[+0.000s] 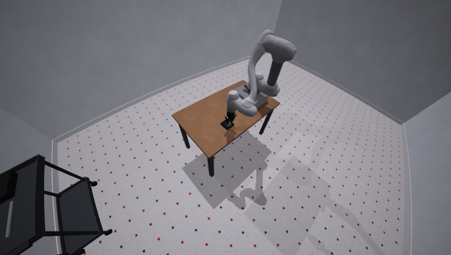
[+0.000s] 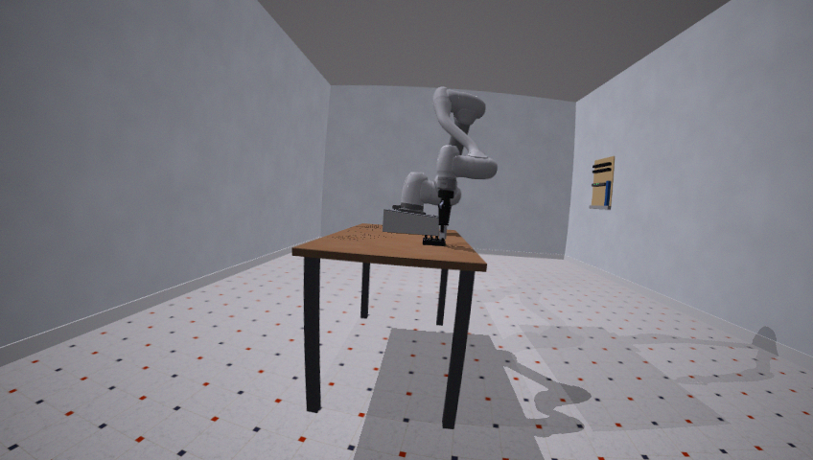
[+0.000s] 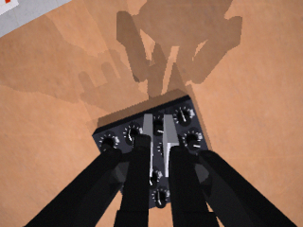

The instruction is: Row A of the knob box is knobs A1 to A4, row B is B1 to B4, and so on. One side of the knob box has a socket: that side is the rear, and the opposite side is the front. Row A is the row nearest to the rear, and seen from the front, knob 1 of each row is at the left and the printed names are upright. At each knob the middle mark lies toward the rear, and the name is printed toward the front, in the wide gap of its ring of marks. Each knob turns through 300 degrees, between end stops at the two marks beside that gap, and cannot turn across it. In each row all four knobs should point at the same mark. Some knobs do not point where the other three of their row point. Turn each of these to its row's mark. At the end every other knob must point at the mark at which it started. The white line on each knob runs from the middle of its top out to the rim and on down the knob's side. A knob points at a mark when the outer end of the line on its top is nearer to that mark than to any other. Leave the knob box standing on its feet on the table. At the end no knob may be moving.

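The black knob box [image 1: 224,125] [image 2: 429,241] [image 3: 166,108] stands on the table under my gripper [image 1: 228,121] [image 2: 442,239] [image 3: 157,127]. My fingers are nearly together, on both sides of one knob [image 3: 159,128], apparently C4; its white line shows low on its right. In the wrist view the names face right. Knob D4 [image 3: 184,115] has its line pointing down, slightly right; D3 [image 3: 193,141] shows its line low on the right. B4 [image 3: 133,132] has its line toward the lower left. A4 [image 3: 109,142] is at the left. My fingers hide several other knobs, and the socket is not visible.
The wooden table [image 1: 195,115] [image 2: 348,251] [image 3: 256,104] has a near long edge close to the box in the top view. My arm's grey base [image 1: 261,100] [image 2: 407,220] stands at the table's far end. A dark cart [image 1: 75,205] is away at the lower left.
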`<state>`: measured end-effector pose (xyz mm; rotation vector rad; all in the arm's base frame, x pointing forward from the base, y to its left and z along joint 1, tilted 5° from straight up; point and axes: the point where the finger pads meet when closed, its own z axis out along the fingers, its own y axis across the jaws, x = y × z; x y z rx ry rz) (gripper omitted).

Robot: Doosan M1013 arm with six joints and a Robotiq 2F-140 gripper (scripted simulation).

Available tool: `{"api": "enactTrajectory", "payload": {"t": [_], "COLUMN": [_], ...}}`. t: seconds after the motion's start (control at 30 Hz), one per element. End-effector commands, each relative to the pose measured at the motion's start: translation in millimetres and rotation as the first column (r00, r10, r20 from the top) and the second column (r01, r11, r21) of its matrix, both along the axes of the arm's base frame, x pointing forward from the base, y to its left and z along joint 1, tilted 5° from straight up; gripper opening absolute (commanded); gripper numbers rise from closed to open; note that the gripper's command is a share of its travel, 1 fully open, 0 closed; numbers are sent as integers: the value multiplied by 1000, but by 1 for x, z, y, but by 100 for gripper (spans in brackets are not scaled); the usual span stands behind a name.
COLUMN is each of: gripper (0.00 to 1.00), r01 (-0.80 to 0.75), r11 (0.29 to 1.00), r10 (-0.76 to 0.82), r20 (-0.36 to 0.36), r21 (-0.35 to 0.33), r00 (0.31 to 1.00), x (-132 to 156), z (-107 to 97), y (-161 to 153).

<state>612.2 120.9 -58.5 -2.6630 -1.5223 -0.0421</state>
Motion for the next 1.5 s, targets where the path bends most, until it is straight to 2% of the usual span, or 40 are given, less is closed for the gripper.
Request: {"api": "enactTrajectory", "payload": {"t": [0.0,0.37,0.9,0.93,1.47], "gripper": [5,5,5,12,12], "r01": [-34,-92,-96,-96,-96], "r11": [999,996,995,995,995], "r10": [34,92,96,96,96], "r20": [3,7,8,8,8], "r21": [2,2,2,2,2], "r00": [999,996,995,995,995], "x": [0,0,0,0,0], "z": [0,0,0,0,0], "y": [0,0,0,0,0]}}
